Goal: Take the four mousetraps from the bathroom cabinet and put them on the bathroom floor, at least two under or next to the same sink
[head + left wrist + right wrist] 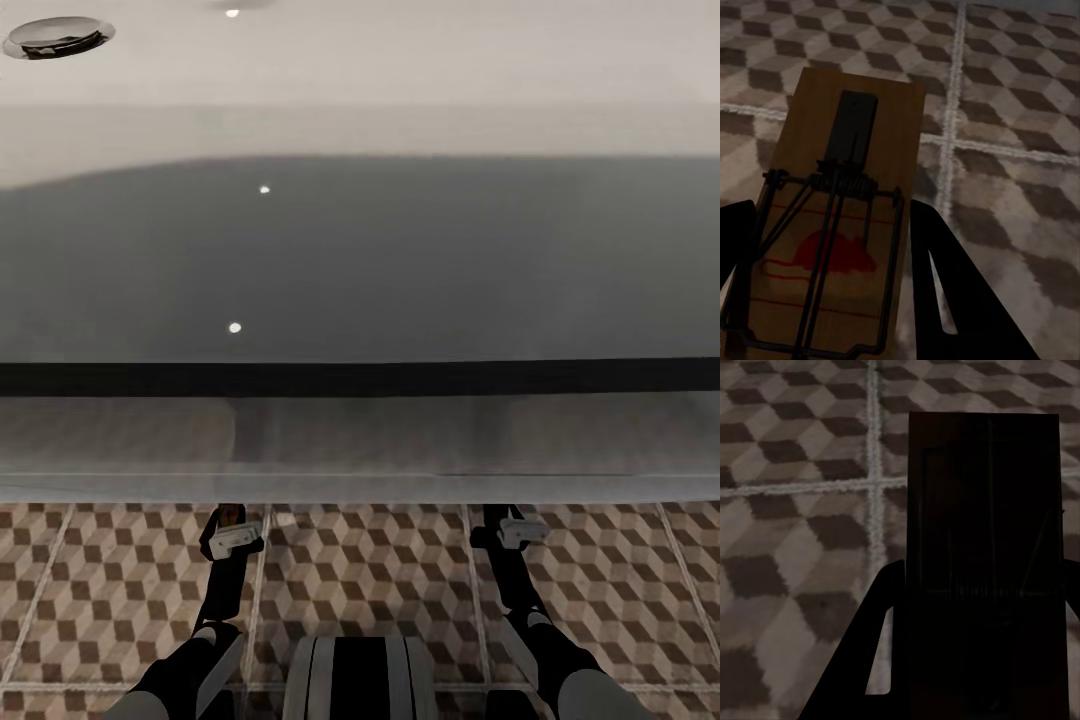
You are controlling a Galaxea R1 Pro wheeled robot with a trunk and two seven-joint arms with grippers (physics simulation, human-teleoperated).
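While over tiled floor, two mousetraps: left gripper's, right gripper's.

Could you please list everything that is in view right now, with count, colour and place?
mousetrap in the left hand: one, tan board with black wire and a red mouse print, between the left hand's fingers above the tiles.
mousetrap in the right hand: one, in deep shadow so nearly black, between the right hand's fingers above the tiles.
bathroom floor: brown, beige and white cube-pattern tiles with pale grout, beneath both arms.
white fixture: one, large, glossy white to grey, ahead of the robot; a round drain sits at its far left.
left hand: one, black, closed on its trap.
right hand: one, black, closed on its trap.
robot trunk: black and white, between the arms.
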